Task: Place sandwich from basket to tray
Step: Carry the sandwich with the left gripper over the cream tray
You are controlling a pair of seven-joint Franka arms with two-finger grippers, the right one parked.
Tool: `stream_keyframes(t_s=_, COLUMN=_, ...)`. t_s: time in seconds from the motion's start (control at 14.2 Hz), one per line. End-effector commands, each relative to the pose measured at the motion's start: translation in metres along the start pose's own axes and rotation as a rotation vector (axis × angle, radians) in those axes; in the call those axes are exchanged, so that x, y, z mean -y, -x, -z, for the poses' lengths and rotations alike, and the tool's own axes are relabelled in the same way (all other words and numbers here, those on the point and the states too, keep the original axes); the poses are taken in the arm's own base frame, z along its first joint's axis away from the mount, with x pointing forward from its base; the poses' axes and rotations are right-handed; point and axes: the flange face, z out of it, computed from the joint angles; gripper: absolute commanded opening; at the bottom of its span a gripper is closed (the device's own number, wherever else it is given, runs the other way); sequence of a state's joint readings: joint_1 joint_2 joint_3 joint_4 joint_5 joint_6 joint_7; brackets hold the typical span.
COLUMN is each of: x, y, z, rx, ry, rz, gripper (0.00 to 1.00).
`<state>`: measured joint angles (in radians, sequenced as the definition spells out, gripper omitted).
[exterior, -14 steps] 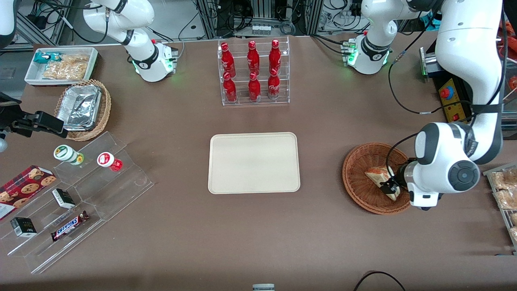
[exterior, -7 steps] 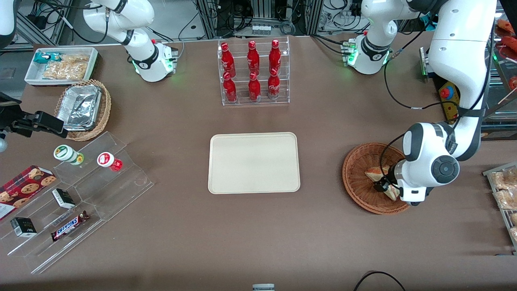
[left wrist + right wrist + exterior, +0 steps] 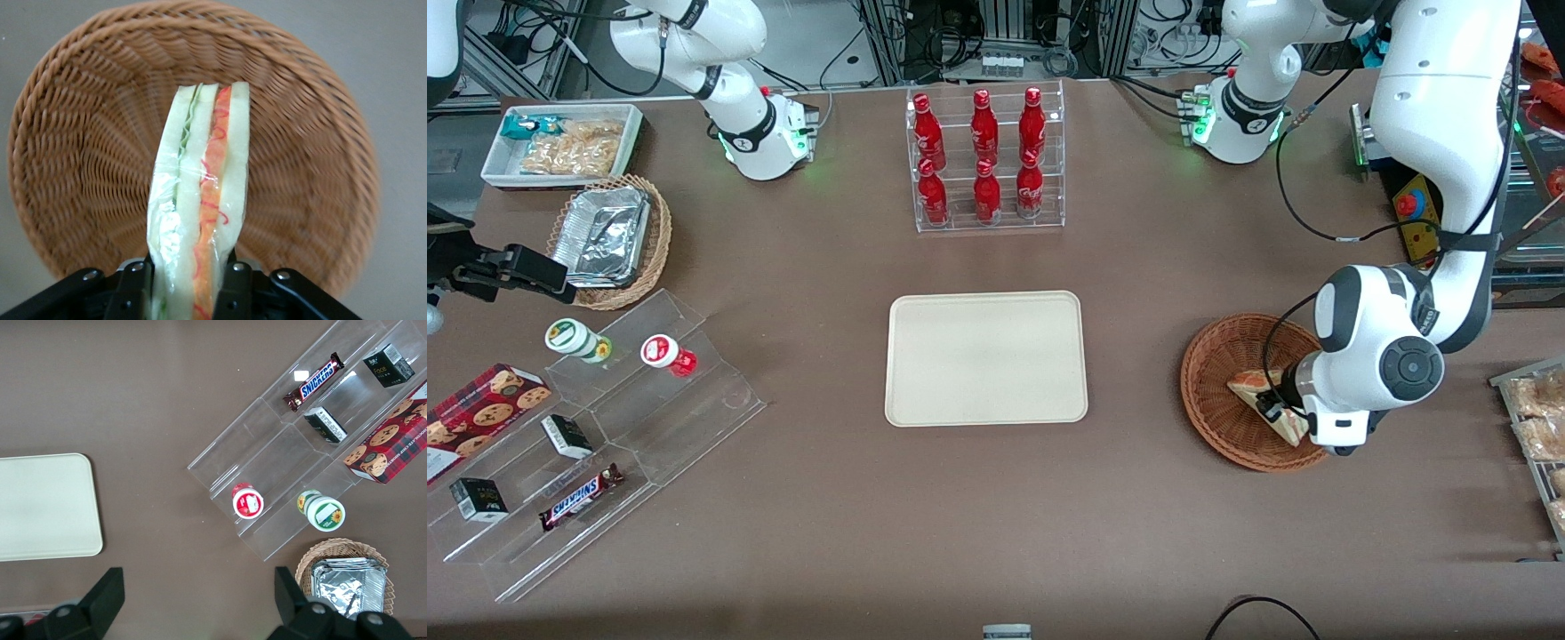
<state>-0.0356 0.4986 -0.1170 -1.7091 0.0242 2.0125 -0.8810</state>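
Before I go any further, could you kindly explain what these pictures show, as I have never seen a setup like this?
These are two white robot arms at a brown table. One picture looks at the table from the front; the other two come from cameras on the arms' wrists. Only one arm works. Its gripper sits over the reddish woven basket, the jaws closed on a wrapped sandwich, which the wrist camera shows standing on edge between them. The cream tray, mid-table, is where the sandwich should go. Also there: a clear rack of red bottles, a stepped clear shelf of snacks and a foil container in a lighter basket.
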Motion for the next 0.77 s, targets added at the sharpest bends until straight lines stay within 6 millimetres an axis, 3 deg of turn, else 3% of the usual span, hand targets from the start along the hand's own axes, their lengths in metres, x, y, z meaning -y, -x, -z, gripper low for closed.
stream_keyframes(t_s=0.0, x=-0.046, y=0.054, z=0.053, rx=-0.019, ry=-0.037, rz=-0.072, gripper=0.24)
stream_keyframes(t_s=0.21, x=-0.102, y=0.132, z=0.063, rx=-0.043, ry=-0.029, rz=-0.218, gripper=0.24)
stream_keyframes(t_s=0.28, x=-0.124, y=0.169, z=0.055, rx=-0.046, ry=-0.037, rz=-0.288, gripper=0.24)
stream_keyframes(t_s=0.42, x=-0.165, y=0.222, z=0.042, rx=-0.058, ry=-0.035, rz=-0.38, gripper=0.25)
stream_keyframes(t_s=0.7, x=-0.216, y=0.29, z=-0.006, rx=-0.066, ry=-0.033, rz=-0.574, gripper=0.25)
